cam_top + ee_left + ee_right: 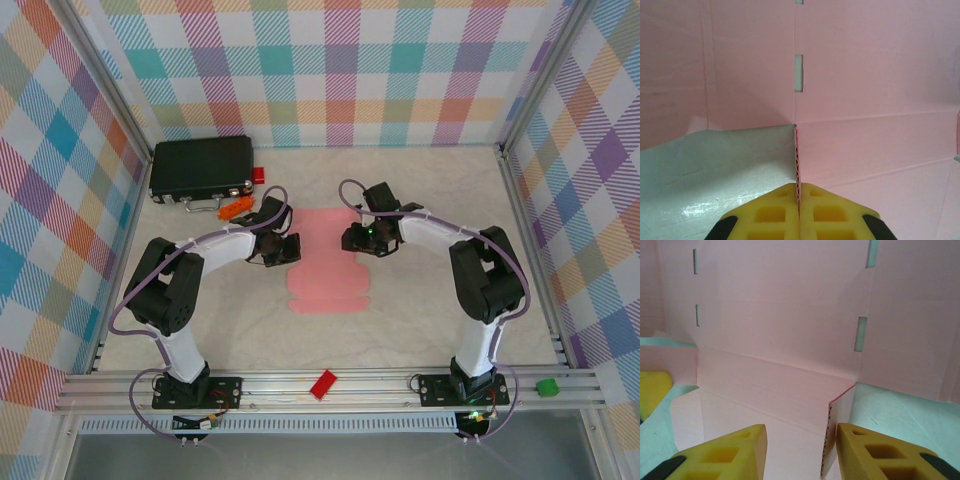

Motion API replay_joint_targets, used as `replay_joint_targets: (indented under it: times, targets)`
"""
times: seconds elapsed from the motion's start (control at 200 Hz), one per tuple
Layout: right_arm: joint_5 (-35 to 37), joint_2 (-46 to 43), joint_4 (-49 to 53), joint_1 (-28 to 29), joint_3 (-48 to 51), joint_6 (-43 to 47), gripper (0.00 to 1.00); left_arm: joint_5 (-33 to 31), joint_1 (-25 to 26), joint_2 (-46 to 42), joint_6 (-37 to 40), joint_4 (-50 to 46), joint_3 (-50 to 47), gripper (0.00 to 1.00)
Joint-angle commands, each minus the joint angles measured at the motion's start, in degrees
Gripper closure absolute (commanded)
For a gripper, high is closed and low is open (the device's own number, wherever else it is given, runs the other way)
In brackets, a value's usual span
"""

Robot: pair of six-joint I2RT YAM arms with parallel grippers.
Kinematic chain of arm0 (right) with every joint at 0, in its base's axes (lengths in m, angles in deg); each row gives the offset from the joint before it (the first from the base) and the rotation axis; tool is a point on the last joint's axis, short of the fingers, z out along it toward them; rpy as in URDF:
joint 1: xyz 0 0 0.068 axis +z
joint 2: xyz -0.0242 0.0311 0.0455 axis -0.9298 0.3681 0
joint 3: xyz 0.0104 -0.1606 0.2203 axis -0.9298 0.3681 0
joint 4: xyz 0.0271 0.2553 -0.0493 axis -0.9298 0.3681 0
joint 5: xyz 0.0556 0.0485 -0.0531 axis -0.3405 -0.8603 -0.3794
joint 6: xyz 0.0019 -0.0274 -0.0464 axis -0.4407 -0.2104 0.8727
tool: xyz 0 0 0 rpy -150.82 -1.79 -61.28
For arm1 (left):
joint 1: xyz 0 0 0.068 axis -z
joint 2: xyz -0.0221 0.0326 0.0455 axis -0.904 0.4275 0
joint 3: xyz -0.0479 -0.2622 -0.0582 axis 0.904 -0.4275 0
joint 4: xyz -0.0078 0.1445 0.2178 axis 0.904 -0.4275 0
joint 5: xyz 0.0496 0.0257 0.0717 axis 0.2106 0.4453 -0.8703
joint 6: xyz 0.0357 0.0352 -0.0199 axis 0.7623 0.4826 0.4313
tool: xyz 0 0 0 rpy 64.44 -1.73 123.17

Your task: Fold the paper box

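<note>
Yellow left fingers (772, 212) sit closest in the left wrist view. They are pressed together on a thin edge of the paper box (865, 75), and that edge stands straight up between them. Past it, the pink card spreads wide, with small slots (798, 72) cut in it. To the left of the held edge is bare counter (715, 165).

In the right wrist view the right fingers (725, 450) are apart. A little raised piece of the pink card stands in the gap, just beside one finger, but nothing squeezes it.

From above, the paper box (325, 262) lies in the middle of the counter (430, 320), between the two arms. It looks almost flat, like a cut-out sheet. I think the folding has only just begun: two small side bits are lifted, one at each arm. The walls, the tabs and the slots are not joined yet, so most of the work is left.

Up close you can see the grip and the slots. The top view is too far off to show those. It shows the whole sheet instead, plus a black case (200, 168) at the far left and a small red block (323, 384) near the arm bases.
</note>
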State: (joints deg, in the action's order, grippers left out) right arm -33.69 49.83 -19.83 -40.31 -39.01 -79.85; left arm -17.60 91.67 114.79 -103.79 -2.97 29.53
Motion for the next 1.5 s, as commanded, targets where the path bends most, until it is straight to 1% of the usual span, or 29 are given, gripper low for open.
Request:
replay_joint_targets:
  times: [0.0, 0.255, 0.365, 0.465, 0.605, 0.67, 0.79, 0.91, 1.03, 1.135, 1.205, 1.275, 1.41, 1.495]
  targets:
    - [-2.37, 1.77, 1.58, 0.40, -1.56, 1.32, 0.58, -0.02, 0.38, 1.03, 0.98, -1.05, 1.24, 0.94]
    - [-4.85, 3.60, 1.42, 0.73, -2.66, 1.38, 0.58, 0.35, 0.53, 0.95, 0.88, -0.85, 1.07, 0.94]
    - [-4.37, 3.52, 1.57, 0.80, -2.85, 1.26, 0.58, 0.51, 0.61, 0.83, 0.71, -0.82, 1.17, 0.94]
    - [-2.47, 2.50, 1.99, 0.74, -2.85, 1.14, 0.58, 0.45, 0.59, 0.64, 0.79, -1.37, 1.42, 0.93]
    - [2.64, -0.40, 3.02, 0.73, -2.01, 0.70, 0.57, -0.36, 0.62, -0.09, 1.36, -2.75, 2.44, 0.90]
    - [4.79, -1.96, 3.66, 0.50, -1.59, 0.69, 0.55, -0.87, 0.62, -0.48, 1.86, -3.60, 3.20, 0.87]
    - [7.21, -4.61, 4.40, -0.24, -0.53, 0.86, 0.54, -1.86, 0.55, -1.02, 3.06, -5.73, 5.40, 0.76]
    - [7.54, -6.61, 5.38, -1.55, -0.60, 2.09, 0.53, -2.93, 0.60, -2.12, 4.17, -8.19, 7.75, 0.66]
    - [7.57, -7.13, 6.46, -3.53, -1.98, 3.83, 0.53, -4.53, 0.95, -5.09, 4.70, -10.13, 8.76, 0.57]
    - [5.92, -5.56, 7.70, -5.51, -4.87, 6.19, 0.53, -5.75, 2.22, -8.21, 4.64, -11.99, 8.37, 0.55]
    - [4.54, -3.64, 9.20, -6.40, -8.09, 7.72, 0.54, -6.04, 3.68, -10.11, 4.03, -12.51, 6.68, 0.55]
    - [3.22, -1.35, 10.74, -6.79, -11.25, 9.31, 0.55, -5.68, 5.18, -11.93, 2.03, -12.27, 4.06, 0.58]
    - [-1.72, 3.58, 13.29, -6.92, -16.73, 11.36, 0.62, -4.23, 7.91, -14.66, -2.35, -8.93, -2.43, 0.75]
    - [-3.56, 5.92, 13.76, -6.78, -18.60, 11.50, 0.67, -2.75, 9.01, -15.10, -4.21, -6.31, -5.87, 0.85]
